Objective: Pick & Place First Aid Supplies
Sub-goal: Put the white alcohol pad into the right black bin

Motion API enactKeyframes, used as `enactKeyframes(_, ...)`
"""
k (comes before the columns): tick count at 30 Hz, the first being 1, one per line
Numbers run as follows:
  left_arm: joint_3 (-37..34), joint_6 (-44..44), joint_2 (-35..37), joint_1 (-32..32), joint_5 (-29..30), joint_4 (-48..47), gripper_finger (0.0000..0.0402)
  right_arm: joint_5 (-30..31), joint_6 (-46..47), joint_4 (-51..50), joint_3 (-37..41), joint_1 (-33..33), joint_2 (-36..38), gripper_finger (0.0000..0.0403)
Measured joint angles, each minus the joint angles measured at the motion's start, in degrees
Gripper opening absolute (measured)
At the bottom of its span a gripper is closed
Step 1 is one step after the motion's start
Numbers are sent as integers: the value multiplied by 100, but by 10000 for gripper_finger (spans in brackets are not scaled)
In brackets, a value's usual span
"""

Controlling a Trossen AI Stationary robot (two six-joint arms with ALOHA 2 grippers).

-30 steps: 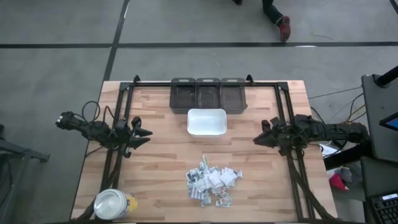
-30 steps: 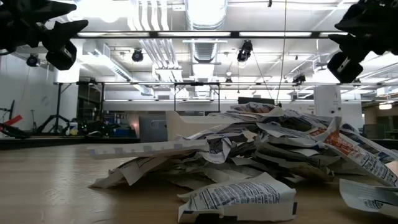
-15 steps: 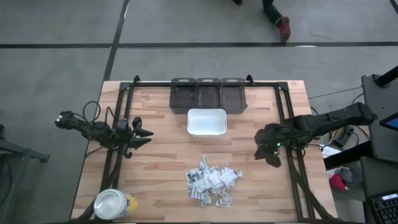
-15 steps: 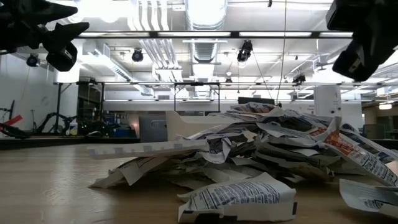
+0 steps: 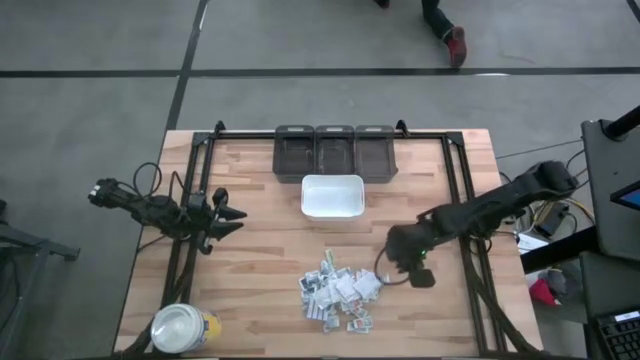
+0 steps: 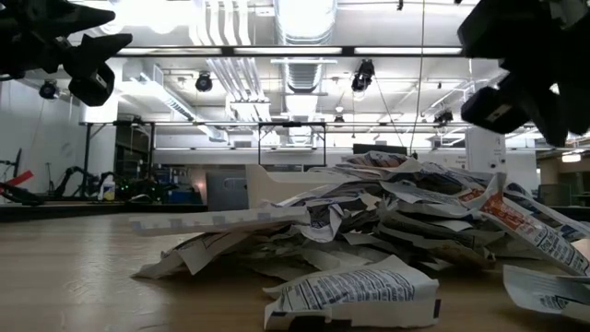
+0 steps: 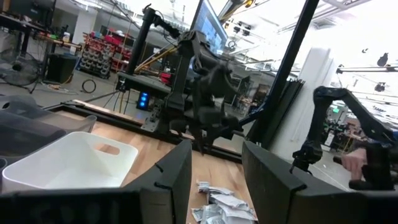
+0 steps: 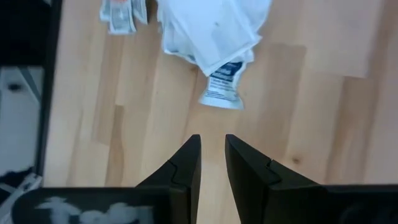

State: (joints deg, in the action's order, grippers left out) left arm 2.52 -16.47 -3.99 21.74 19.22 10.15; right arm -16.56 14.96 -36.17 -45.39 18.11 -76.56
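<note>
The first aid supplies [image 5: 340, 290] are a heap of small white printed packets lying on the wooden table's near middle; the low view shows the heap [image 6: 396, 221] close up. My right gripper [image 5: 393, 258] hangs just to the right of the heap, slanting down, its fingers [image 8: 212, 149] narrowly open with nothing between them. One loose packet [image 8: 222, 90] lies ahead of them. My left gripper [image 5: 225, 213] waits open at the table's left, level, above the wood; its fingers [image 7: 216, 155] frame the heap [image 7: 221, 202] far off.
A white tray [image 5: 332, 196] stands behind the heap, with three dark bins [image 5: 335, 150] at the far edge. A yellow jar with a white lid [image 5: 183, 328] sits at the near left corner. Black frame rails [image 5: 465, 200] run along both sides. A person's foot [image 5: 456, 42] shows beyond the table.
My right gripper has swung from the table's right side toward the heap, leftward and nearer, and has tipped from level to slanting steeply down. The gap between its fingers looks unchanged. The heap has not moved.
</note>
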Motion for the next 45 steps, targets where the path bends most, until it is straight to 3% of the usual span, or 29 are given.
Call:
enactKeyframes(6,0,0,0,0,0,2,138,4,-97,17,-340,52,-896,63)
enactKeyframes(14,0,2,0,0,0,4,138,12,94,16,-696,52,-1430,59)
enactKeyframes(24,0,4,-4,0,0,-178,138,459,636,-119,-699,36,-1326,57)
enactKeyframes(33,0,1,-2,-1,0,-225,138,459,1058,-117,-697,37,-1319,57)
enactKeyframes(45,1,15,-2,-1,0,-264,138,462,1318,-102,-692,41,-1317,128)
